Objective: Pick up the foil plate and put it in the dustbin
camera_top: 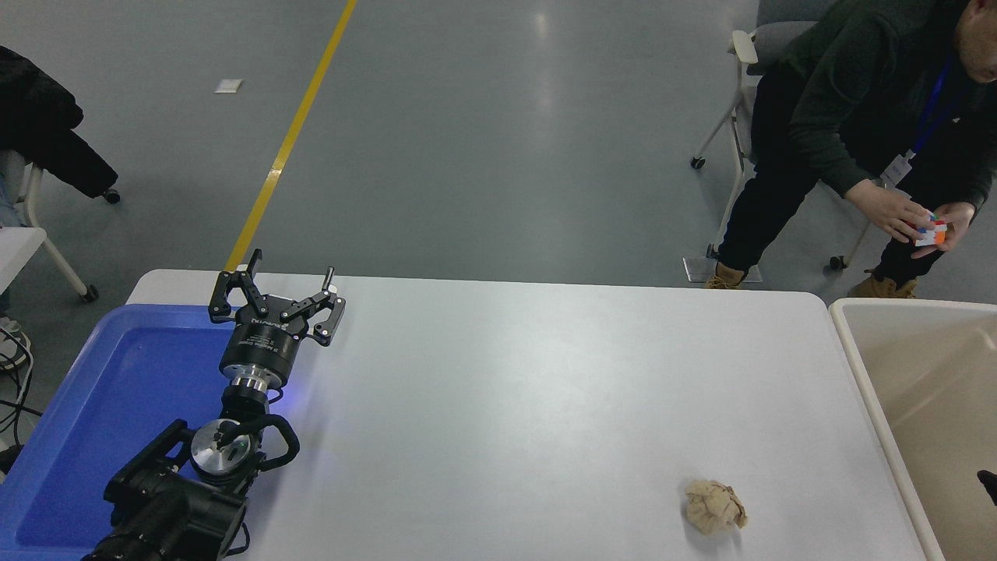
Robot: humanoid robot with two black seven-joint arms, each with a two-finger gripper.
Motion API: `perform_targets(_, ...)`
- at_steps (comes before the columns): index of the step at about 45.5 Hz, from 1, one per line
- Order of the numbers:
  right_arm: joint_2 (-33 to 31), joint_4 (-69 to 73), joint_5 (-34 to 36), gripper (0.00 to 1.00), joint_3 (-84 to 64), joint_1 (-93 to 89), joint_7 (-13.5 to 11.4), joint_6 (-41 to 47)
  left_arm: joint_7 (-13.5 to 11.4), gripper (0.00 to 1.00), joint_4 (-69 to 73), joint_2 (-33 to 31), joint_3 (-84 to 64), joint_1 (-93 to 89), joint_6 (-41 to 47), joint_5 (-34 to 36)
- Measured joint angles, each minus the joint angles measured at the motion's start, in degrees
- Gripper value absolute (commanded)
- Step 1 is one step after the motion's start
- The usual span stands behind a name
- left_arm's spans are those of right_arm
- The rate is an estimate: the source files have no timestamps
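Where the blue tray (pixel 86 421) fills the lower left of the frame, the left arm lies parked over its right edge, and the left gripper (pixel 274 305) sits just past the tray's far corner with its fingers spread apart and nothing between them. The white table (pixel 514 389) stretches across the middle of the picture. Toward its lower right a crumpled brown paper ball (pixel 714 507) rests alone on the surface, well apart from the arm and near the table's right end. Beyond the table, at the upper right, a person (pixel 857 101) in dark clothes sits leaning forward on a chair and holds a small coloured cube (pixel 929 232) in both hands. At the right edge stands the dustbin (pixel 872 374), touching or just beside the table's end, its tan inside in view. The foil plate cannot be seen in the part of the bin that shows. Only a small dark tip, probably the right gripper (pixel 989 485), pokes in at the right edge over the bin, and whether its fingers are apart or together cannot be told.
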Motion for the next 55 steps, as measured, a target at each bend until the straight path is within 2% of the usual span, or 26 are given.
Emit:
perform_targets(11,-4.3,1.5,-5.1,1.0,-2.9,7.6,-0.2,3.3,0.0,0.99,0.0,0.0,0.0,0.0,0.0,0.0)
perform_targets(21,-9.5,9.9,-9.7,1.0,-9.9,17.8,-0.4,4.6,0.0,0.99,0.0,0.0,0.0,0.0,0.0,0.0)
perform_targets(37,-19.0,40.9,-17.0,1.0,-32.1,46.1,-0.4,5.4,0.0,0.99,0.0,0.0,0.0,0.0,0.0,0.0)
perform_targets(46,-18.6,55.8,-21.9,1.0,-45.9,62.7,-0.3,5.6,0.1,0.99,0.0,0.0,0.0,0.0,0.0,0.0)
perform_targets(55,-11.9,68.5,-24.8,1.0,-60.0,75.7,0.1,5.7,0.1,0.99,0.0,0.0,0.0,0.0,0.0,0.0)
